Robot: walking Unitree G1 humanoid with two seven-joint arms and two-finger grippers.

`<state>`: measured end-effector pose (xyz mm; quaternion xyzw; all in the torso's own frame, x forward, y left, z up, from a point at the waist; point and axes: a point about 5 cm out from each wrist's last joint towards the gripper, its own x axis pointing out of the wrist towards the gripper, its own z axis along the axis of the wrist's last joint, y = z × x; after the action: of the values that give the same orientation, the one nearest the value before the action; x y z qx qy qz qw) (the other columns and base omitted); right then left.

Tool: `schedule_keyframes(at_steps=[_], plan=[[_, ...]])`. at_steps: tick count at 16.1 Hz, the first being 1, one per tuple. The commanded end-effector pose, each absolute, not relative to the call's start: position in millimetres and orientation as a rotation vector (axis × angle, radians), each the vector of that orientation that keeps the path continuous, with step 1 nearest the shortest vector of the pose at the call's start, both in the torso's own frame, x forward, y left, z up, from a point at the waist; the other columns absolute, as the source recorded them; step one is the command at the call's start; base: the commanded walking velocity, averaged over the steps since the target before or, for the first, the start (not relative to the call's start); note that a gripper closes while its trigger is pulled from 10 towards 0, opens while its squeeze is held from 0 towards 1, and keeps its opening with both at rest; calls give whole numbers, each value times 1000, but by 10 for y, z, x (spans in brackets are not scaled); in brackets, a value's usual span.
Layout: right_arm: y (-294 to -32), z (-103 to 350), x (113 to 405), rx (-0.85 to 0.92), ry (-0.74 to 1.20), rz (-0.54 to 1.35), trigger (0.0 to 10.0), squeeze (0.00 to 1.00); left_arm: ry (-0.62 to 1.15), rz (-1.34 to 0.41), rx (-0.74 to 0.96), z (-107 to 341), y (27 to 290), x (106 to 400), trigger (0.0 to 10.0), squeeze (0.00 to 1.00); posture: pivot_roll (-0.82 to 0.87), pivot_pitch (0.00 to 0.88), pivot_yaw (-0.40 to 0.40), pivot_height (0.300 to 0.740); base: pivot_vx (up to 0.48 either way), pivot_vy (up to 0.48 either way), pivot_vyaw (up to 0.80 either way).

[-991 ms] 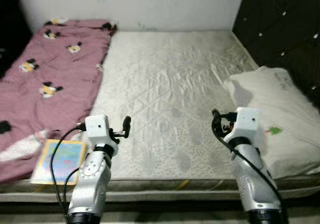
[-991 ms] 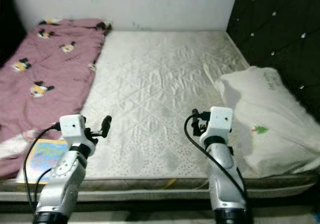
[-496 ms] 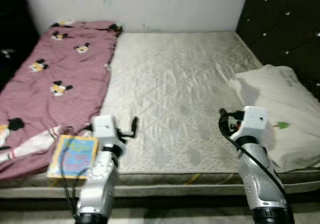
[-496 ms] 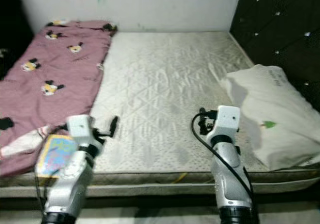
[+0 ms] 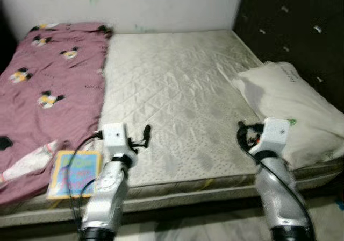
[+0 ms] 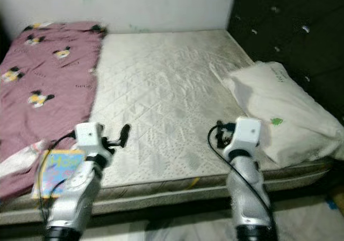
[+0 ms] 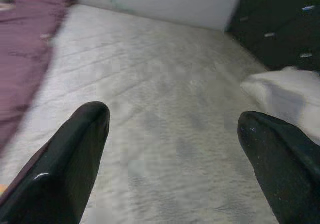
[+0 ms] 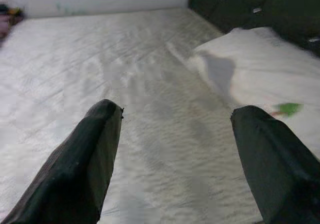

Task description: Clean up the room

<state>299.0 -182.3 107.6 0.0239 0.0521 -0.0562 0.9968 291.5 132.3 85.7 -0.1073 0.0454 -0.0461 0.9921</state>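
Bare mattress (image 6: 161,90), pink blanket (image 6: 43,74) (cartoon print), white pillow (image 6: 279,112), book (image 6: 56,168) at edge

Free: I see bare mattress (image 5: 172,85) open from near edge to far wall | Left: pink blanket (image 5: 43,79) covers that side, picture book (image 5: 72,171) at near-left corner | Right: pillow (image 5: 285,112) against dark headboard (image 5: 290,31) blocks passage there

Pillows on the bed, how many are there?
1. The white pillow lies on the mattress at the robot's right, beside the dark headboard. The pink blanket could hide more.
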Motion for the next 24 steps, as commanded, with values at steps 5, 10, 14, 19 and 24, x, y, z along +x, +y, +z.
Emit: schedule_keyframes(at_steps=[5,10,14,19,24], plan=[[-1832,1099,2998,38,97,-107,10000,0,91,-82,-208,853,1338,2908,10000,0,-47,49,19,740,0,379,0],[-1831,1097,3004,36,98,-108,10000,0,89,-84,-207,865,1329,2921,10000,0,-47,55,18,740,0,407,0],[-1828,1096,3010,33,99,-107,10000,0,66,-106,-215,883,1320,2906,10000,0,-46,57,17,740,0,202,0],[-1805,1094,3016,34,99,-102,10000,0,48,-146,-227,918,1302,2884,10000,0,-41,57,18,740,109,0,0],[-1788,1112,3043,33,95,-93,10000,0,50,-149,-231,912,1300,2873,10000,0,-39,53,11,740,341,0,0]])
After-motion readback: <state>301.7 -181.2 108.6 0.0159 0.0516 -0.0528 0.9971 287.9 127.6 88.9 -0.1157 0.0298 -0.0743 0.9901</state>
